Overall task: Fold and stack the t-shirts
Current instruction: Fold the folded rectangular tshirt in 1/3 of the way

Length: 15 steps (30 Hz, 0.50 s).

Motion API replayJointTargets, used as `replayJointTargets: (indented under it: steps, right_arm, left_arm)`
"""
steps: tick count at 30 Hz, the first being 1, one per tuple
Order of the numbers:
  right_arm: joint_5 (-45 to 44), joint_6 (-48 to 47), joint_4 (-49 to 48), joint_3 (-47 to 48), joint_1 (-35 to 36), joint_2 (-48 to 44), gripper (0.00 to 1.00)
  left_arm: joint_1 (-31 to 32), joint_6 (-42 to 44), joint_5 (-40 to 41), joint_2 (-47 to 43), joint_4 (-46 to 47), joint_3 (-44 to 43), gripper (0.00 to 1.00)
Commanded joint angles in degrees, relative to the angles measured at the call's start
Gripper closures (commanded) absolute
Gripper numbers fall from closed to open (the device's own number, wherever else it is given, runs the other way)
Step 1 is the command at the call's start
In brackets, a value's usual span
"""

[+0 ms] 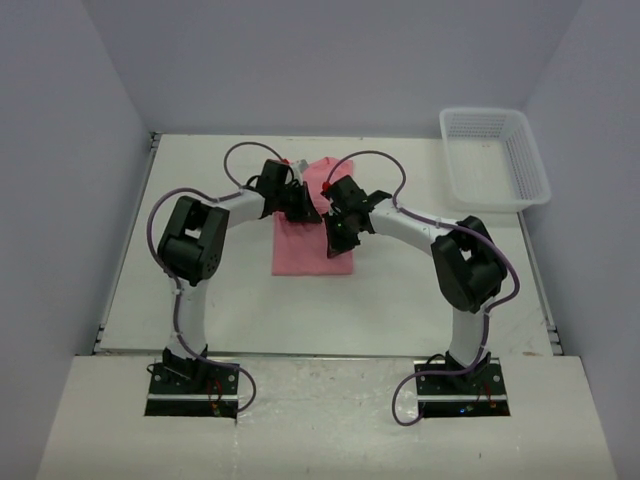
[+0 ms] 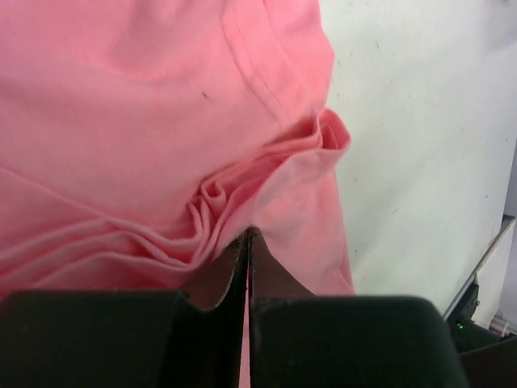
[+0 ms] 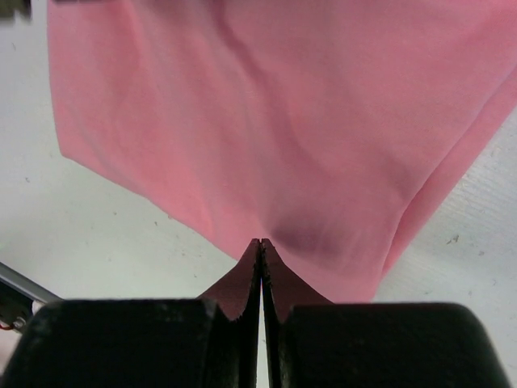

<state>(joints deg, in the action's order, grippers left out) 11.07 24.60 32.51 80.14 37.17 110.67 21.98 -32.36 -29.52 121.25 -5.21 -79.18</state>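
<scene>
**T-shirt mid-table, basket in the far right corner**

The t-shirt (image 1: 300,252) lies on the table (image 1: 400,300), near the middle and a little toward the far edge. The basket (image 1: 495,158) stands in the far right corner, well apart from it. The left gripper (image 1: 303,208) is on the t-shirt's left side and the right gripper (image 1: 337,236) on its right side. Only the left one has cloth between its fingers.

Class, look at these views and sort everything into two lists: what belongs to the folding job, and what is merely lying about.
Belongs to the job: pink t-shirt; left hand, shut on it; right hand, shut and empty above it.
Just lying about: white mesh basket at the far right of the table.
</scene>
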Motion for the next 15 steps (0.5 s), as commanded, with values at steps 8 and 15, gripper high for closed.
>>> replayJointTargets:
  steps: [8, 15]
  right_arm:
    - [-0.61, 0.36, -0.08, -0.15, 0.27, -2.03, 1.0]
    - [-2.98, -0.43, -0.96, -2.88, 0.54, -4.94, 1.0]
  left_arm:
    - [-10.11, 4.93, -7.81, 13.37, 0.56, -22.03, 0.98]
    - [-10.55, 5.12, -16.71, 7.52, 10.03, -18.57, 0.5]
